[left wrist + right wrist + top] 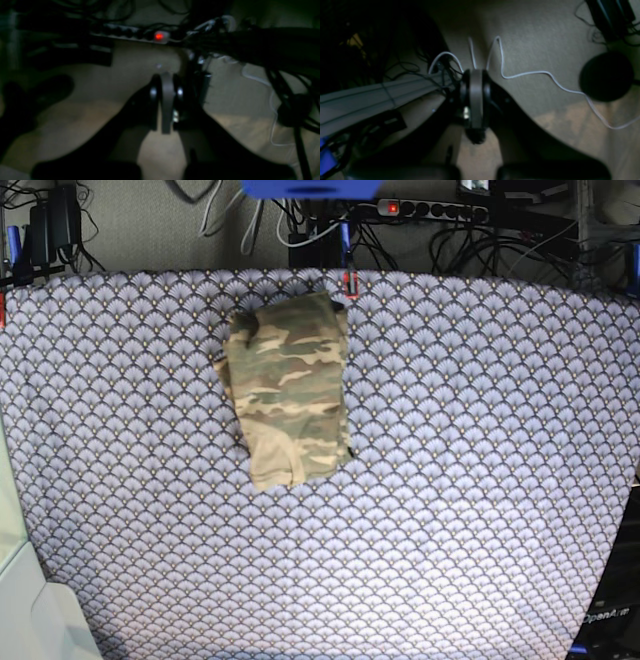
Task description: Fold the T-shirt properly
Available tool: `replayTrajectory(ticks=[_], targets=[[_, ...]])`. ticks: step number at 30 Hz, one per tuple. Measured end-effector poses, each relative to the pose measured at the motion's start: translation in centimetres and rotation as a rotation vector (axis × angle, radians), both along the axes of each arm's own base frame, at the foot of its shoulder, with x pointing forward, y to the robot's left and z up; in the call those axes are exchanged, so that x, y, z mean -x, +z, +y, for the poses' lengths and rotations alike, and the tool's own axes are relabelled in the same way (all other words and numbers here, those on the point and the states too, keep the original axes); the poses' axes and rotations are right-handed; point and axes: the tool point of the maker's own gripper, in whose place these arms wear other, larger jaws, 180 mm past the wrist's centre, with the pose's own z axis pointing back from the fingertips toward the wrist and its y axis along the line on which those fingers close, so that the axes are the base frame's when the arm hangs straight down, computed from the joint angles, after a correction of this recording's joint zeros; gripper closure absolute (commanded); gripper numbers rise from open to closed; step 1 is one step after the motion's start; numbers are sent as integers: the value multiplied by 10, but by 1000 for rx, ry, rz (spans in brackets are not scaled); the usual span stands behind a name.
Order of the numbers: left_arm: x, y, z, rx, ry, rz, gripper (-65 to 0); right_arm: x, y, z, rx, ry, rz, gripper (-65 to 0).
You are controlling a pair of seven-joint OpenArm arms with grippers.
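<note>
The camouflage T-shirt point(290, 390) lies as a compact folded bundle on the purple scallop-patterned cloth point(480, 480), left of centre and close to the far edge. Neither arm shows in the base view. My left gripper point(167, 83) is shut with nothing between its fingers; the dim left wrist view shows it over grey floor, away from the shirt. My right gripper point(476, 77) is also shut and holds nothing, over floor and cables in the right wrist view.
A power strip with a red light point(159, 36) and a tangle of black cables point(287, 82) lie on the floor. A white cable point(545, 73) and a round black object point(606, 76) lie under the right gripper. More cables and a power strip point(430, 208) sit behind the table.
</note>
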Motion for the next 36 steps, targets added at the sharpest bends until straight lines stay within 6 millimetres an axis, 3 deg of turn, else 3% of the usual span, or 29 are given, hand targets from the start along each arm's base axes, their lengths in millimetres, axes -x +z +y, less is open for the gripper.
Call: replayTrajectory(ticks=[3, 5, 8, 11, 13, 15, 18, 21, 24, 28, 31, 36], targets=[[3, -13, -7, 9, 34, 5, -10, 24, -22, 9, 106, 94, 180, 0], [0, -18, -10, 14, 43, 16, -10, 25, -29, 8, 202, 169, 234, 0], [-48, -18, -14, 13, -11, -81, -10, 21, -38, 6, 380, 357, 332, 0], [-104, -21, -15, 16, -35, -116, -10, 16, -45, 18, 485, 558, 397, 0], [-124, -24, -16, 25, -41, -90, -10, 20, -49, 19, 533, 667, 483, 0], [-119, -28, -18, 31, -55, -38, -10, 13, -53, 21, 570, 777, 525, 0], [-86, -33, -20, 40, -62, 51, -10, -11, -56, 26, 615, 907, 511, 0], [-64, -34, -22, 44, -79, 90, -10, -11, -58, 35, 607, 913, 527, 0], [-75, -33, -28, 47, -109, 51, -10, -5, -58, 44, 585, 900, 533, 0], [-104, -32, -26, 45, -81, 16, -10, -21, -57, 47, 573, 831, 433, 0], [-109, -32, -23, 48, -31, 25, -10, -21, -62, 56, 431, 742, 396, 0], [-106, -33, -24, 50, -28, 42, -11, -13, -64, 49, 357, 641, 415, 0]])
